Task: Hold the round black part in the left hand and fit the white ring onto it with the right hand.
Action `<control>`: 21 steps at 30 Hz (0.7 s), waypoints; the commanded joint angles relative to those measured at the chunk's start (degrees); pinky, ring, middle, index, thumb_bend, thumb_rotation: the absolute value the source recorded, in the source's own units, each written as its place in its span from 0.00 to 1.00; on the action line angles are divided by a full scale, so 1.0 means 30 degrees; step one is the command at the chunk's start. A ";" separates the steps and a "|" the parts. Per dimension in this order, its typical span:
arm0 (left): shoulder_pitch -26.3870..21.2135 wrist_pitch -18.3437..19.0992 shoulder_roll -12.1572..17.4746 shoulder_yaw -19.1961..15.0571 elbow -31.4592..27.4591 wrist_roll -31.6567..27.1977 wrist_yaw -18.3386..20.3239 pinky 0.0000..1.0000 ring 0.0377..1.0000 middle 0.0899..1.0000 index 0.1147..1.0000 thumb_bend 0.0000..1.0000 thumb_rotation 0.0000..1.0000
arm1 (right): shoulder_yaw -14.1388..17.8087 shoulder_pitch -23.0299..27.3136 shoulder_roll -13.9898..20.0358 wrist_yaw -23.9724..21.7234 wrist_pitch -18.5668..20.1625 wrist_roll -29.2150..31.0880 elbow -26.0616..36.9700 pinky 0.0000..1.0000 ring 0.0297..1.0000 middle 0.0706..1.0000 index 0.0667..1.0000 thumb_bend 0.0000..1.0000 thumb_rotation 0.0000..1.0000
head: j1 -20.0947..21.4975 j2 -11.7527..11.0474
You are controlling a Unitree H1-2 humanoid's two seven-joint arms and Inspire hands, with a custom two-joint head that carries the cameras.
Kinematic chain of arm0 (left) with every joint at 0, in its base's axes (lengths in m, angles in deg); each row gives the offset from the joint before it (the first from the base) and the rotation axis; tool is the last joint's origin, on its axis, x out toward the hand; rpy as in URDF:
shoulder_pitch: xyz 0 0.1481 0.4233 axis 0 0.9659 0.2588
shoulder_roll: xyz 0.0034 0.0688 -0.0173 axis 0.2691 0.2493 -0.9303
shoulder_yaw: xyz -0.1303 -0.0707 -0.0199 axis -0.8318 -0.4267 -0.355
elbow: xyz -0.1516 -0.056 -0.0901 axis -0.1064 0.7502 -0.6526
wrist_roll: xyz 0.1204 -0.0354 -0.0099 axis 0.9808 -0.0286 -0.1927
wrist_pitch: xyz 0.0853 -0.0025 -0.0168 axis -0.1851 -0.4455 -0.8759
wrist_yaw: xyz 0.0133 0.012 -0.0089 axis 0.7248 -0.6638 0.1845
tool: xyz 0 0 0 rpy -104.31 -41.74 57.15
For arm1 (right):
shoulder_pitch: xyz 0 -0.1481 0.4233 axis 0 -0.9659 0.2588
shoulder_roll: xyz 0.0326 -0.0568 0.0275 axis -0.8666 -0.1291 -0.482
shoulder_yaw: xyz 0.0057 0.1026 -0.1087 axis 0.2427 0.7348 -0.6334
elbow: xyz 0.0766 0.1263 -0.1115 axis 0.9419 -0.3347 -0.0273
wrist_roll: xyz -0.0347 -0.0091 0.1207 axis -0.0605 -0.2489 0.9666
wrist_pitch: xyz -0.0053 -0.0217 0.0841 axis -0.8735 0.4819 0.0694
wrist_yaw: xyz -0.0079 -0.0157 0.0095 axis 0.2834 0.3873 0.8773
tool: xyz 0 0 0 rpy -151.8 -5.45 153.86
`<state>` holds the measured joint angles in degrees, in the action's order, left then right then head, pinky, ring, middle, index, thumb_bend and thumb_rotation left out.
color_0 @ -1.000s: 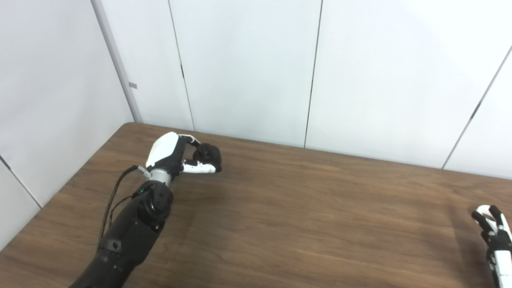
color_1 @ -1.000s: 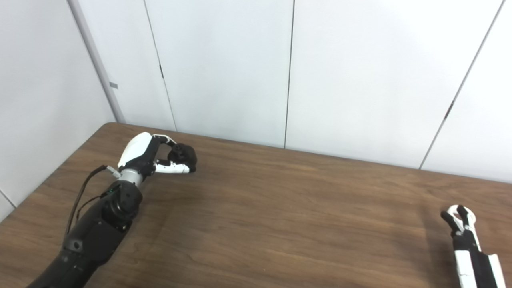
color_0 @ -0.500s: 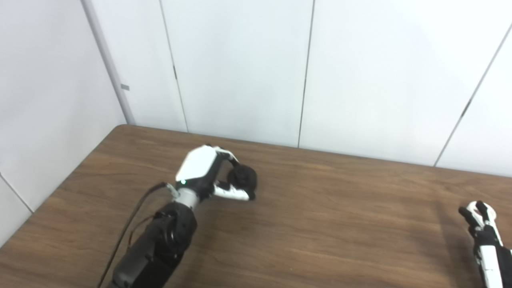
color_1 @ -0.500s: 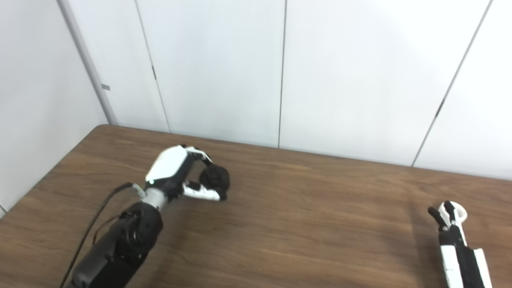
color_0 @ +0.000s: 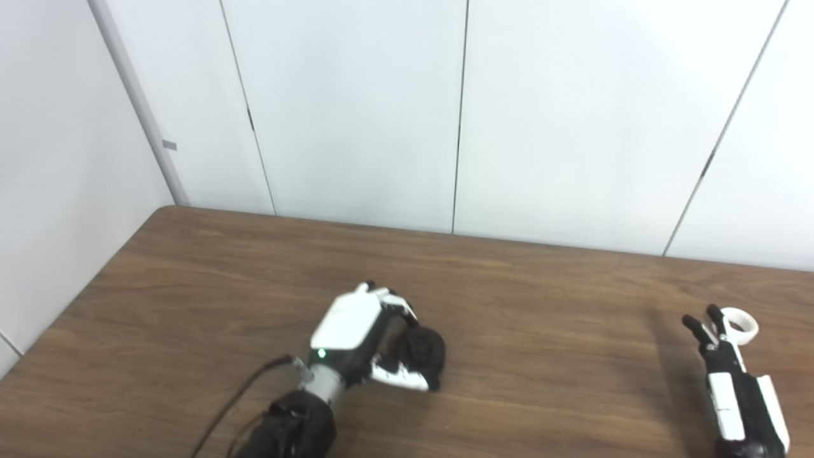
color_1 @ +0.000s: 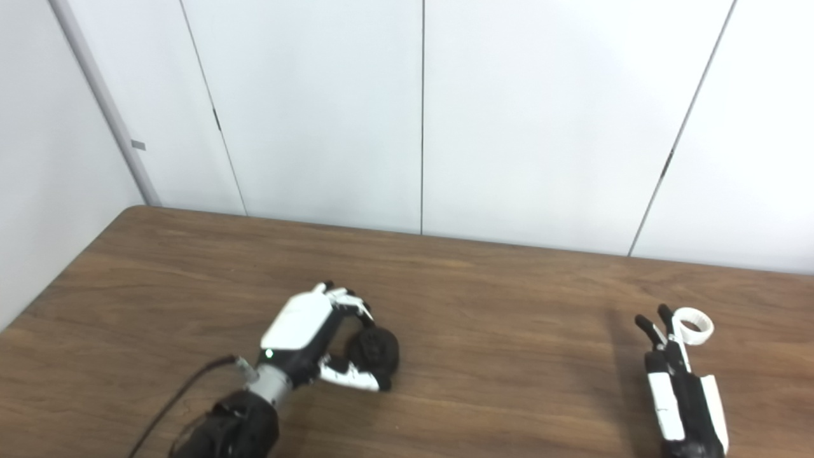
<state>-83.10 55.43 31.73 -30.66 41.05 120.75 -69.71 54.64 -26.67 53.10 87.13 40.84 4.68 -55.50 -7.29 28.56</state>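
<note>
My left hand (color_0: 362, 343) hovers low over the table (color_0: 540, 356), left of centre, and is shut on the round black part (color_0: 425, 353). The part sits between its curled fingers and thumb, facing right. Far to the right, my right hand (color_1: 674, 356) points away from me with its fingers nearly straight. The white ring (color_1: 693, 326) sits at its fingertips, lying on the table to the right of the dark fingers. The two hands are far apart.
The brown wooden table ends at white wall panels (color_0: 458, 127) along the back and on the left. A black cable (color_1: 184, 388) trails from my left forearm near the bottom edge.
The view has shifted. My left hand has carried the black part from near the table's back-left corner toward the centre and nearer to me. The right hand has come further into view, next to the ring.
</note>
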 commanded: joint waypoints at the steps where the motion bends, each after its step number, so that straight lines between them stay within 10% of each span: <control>1: -0.0226 -0.0752 -0.0021 -0.0034 -0.0638 0.0670 -0.0903 1.00 0.89 0.76 0.42 0.52 0.06 | -0.0364 -0.0720 -0.0615 0.0267 0.0225 -0.0081 -0.0225 1.00 0.97 0.91 1.00 0.72 1.00 | 0.0144 0.0101; 21: 0.3345 -0.3960 -0.0748 0.1464 -0.0094 0.2284 -0.2202 1.00 0.92 0.79 0.42 0.52 0.05 | -0.1312 -0.0805 -0.1723 0.1006 0.3143 -0.1514 0.2616 1.00 0.99 0.93 1.00 0.63 1.00 | 0.2824 0.1810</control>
<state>-74.05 43.88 28.87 -27.00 40.68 125.89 -77.15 51.25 -29.19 48.25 90.27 49.51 0.52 -49.13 0.97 33.75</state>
